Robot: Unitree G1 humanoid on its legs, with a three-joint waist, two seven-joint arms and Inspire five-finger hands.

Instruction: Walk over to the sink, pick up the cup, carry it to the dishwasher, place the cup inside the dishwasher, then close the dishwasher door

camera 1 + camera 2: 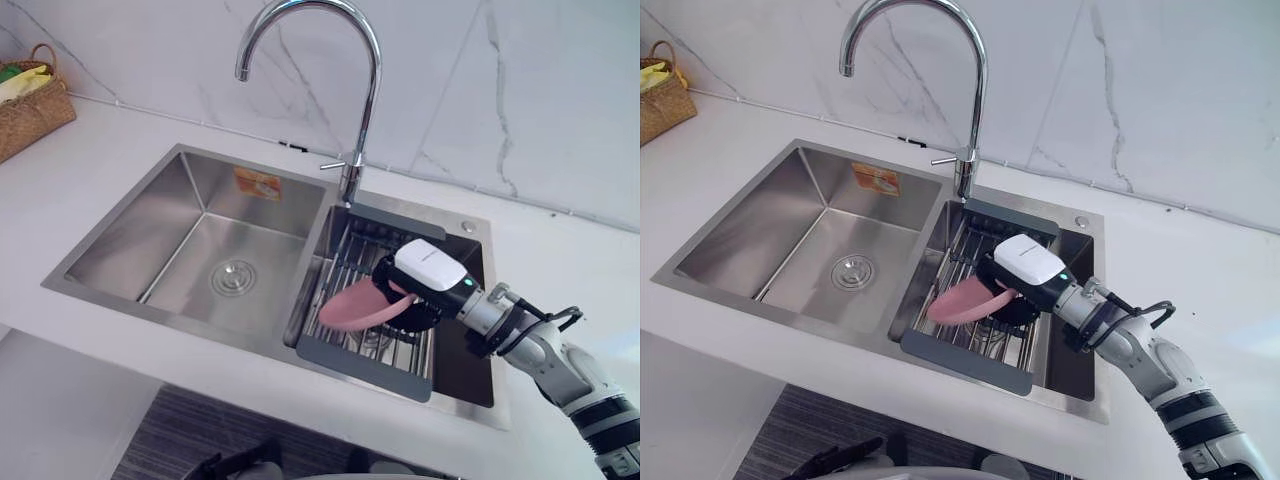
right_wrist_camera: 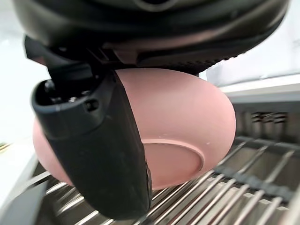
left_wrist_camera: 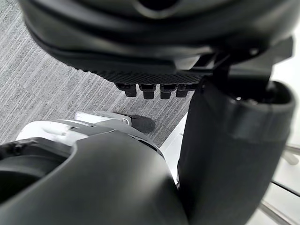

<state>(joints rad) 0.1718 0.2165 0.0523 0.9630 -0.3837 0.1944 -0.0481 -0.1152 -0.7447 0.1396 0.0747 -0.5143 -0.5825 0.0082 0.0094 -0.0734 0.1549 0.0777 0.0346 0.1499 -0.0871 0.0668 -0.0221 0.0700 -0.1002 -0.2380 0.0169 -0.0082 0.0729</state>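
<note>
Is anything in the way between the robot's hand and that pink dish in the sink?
Nothing visible. The right hand already grips the pink bowl, with its thumb across the underside, and holds the bowl tilted over the wire rack.

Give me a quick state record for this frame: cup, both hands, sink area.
cup: pink cup, tilted, over the drying rack in the right basin of the sink; contact with rack unclear
right hand: right hand shut on the cup, thumb across its outside
left hand: left hand down over the grey floor
faucet: faucet behind the basin divider
other: wicker basket on the counter, far left
stage: cup gripped, not yet carried off
</note>
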